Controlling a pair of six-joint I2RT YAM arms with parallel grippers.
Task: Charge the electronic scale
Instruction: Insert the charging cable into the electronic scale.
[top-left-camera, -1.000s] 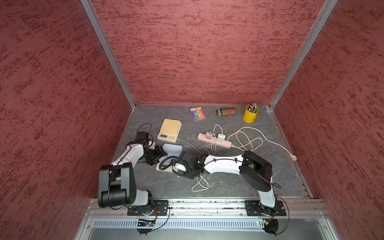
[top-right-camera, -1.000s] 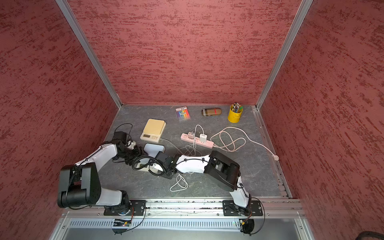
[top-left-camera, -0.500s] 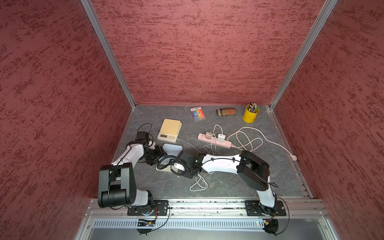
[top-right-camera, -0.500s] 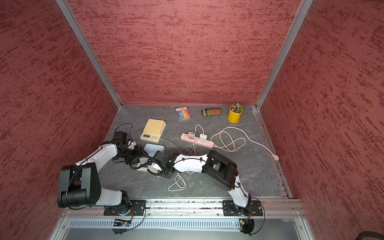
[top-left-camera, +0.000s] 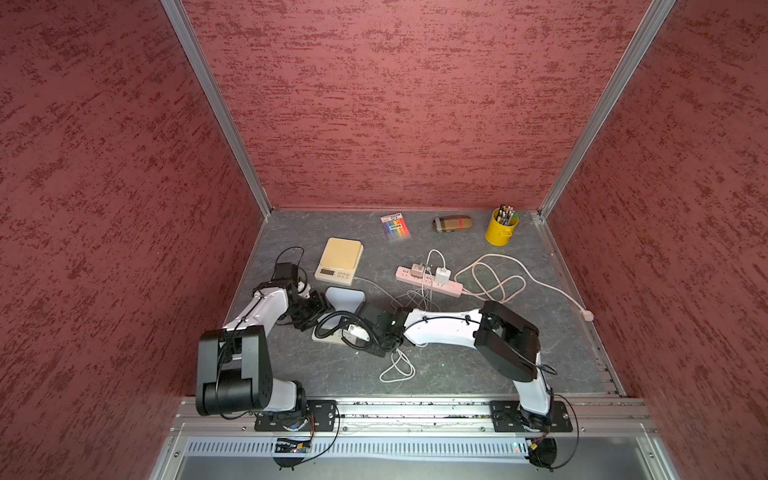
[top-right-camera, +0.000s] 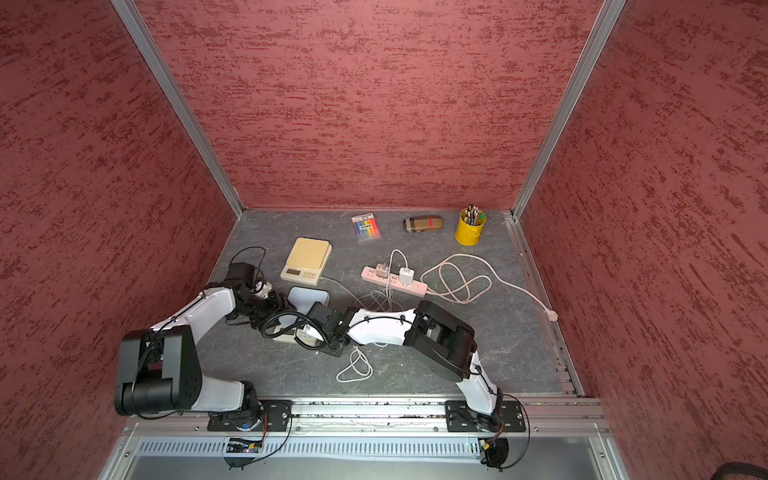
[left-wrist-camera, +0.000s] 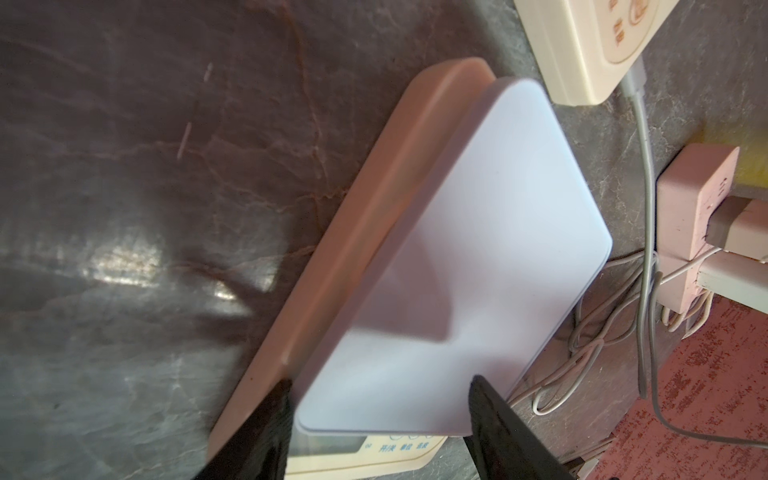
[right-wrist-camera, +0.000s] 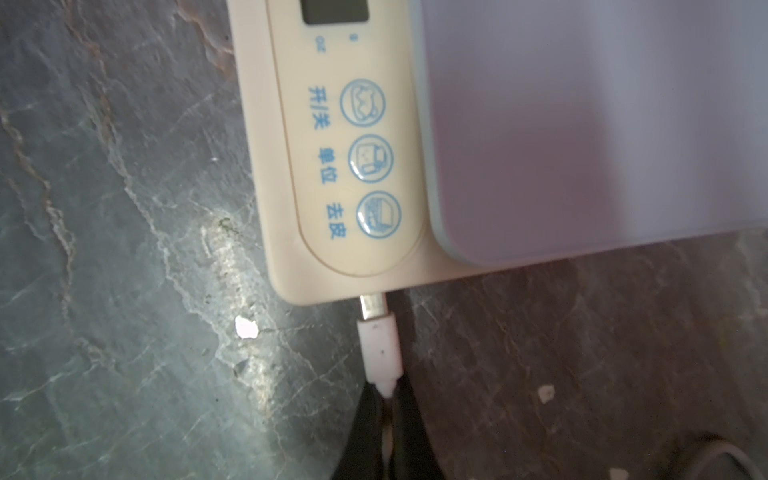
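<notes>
scale panel (right-wrist-camera: 353, 166) — 开/关, 单位, 去皮

From above, both wrists crowd over the near scale (top-left-camera: 343, 300) — only its pale platform and part of its cream base show, its button panel and the grippers hidden under black housings and cable loops. The left gripper's fingers (left-wrist-camera: 505, 428) are cut off by the left wrist picture's edge, and so is that scale's panel. In the right wrist view the display (right-wrist-camera: 335, 11) is sliced by the frame, and the plug (right-wrist-camera: 380, 349) meets the scale's side — whether its metal tip is fully seated is unclear. The far scale's (top-right-camera: 307, 259) button labels are too small to read.
</notes>
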